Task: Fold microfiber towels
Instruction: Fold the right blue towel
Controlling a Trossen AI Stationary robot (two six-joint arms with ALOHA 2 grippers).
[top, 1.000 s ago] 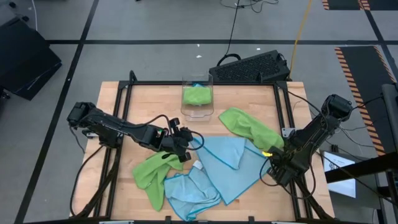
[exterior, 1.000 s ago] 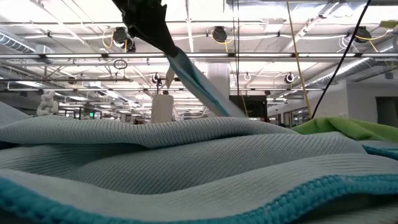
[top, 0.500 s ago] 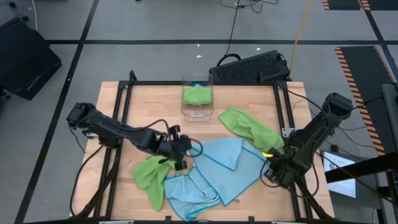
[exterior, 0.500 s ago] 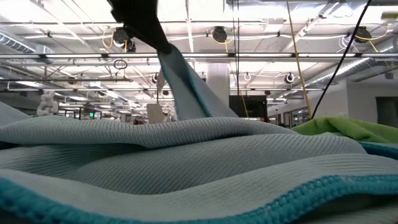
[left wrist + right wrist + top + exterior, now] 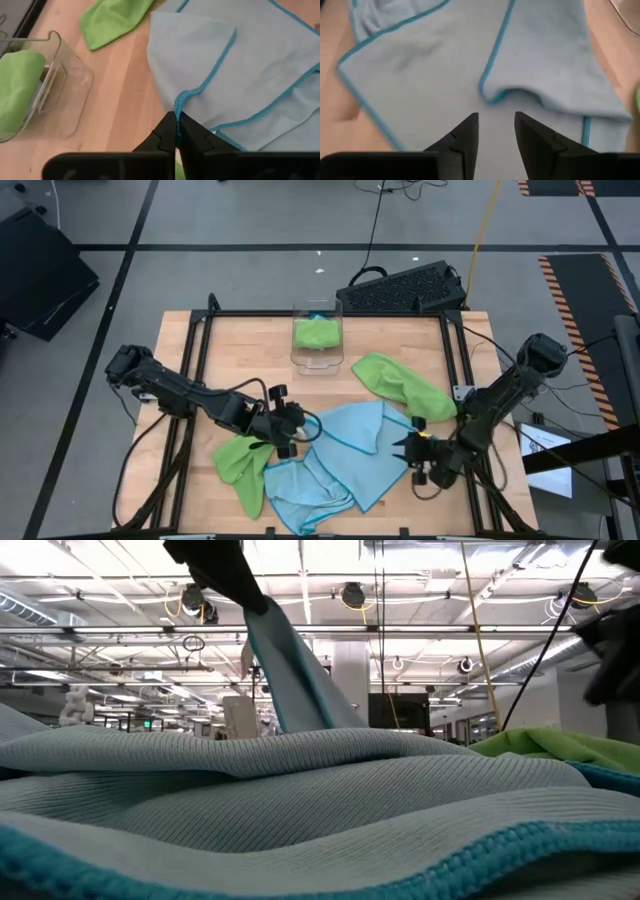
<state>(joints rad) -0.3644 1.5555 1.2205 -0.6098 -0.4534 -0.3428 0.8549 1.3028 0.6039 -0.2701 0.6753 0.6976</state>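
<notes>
A large light blue towel (image 5: pixel 365 445) lies spread at the table's near middle, one flap folded over. My left gripper (image 5: pixel 291 426) is shut on its left corner, which rises off the table (image 5: pixel 285 670). My right gripper (image 5: pixel 413 452) hovers open over the same towel's right part (image 5: pixel 445 65) and touches nothing. A second light blue towel (image 5: pixel 305 488) lies crumpled by the near edge. Green towels lie at near left (image 5: pixel 243 463) and far right (image 5: pixel 400 385). A third sits in the clear bin (image 5: pixel 318 335). My left gripper pinches the light blue towel's teal-hemmed corner (image 5: pixel 178 104) between its two fingertips (image 5: pixel 169 134). The fingers slant down from the table's left side. The corner is lifted clear and bunched at the pinch, and the cloth slopes down from it (image 5: pixel 300 690) to the part lying flat.
The clear bin (image 5: pixel 60 100) stands at the far middle. A black keyboard (image 5: pixel 405 288) lies beyond the table's far right corner. A black frame (image 5: pixel 200 330) runs round the tabletop. Bare wood (image 5: pixel 240 370) shows at the far left.
My right gripper has swung from the table's right edge toward the left, over the blue towel, tipping up from pointing down. My left gripper has drawn the held corner a little toward the near edge, so the raised cloth now stands steeper.
</notes>
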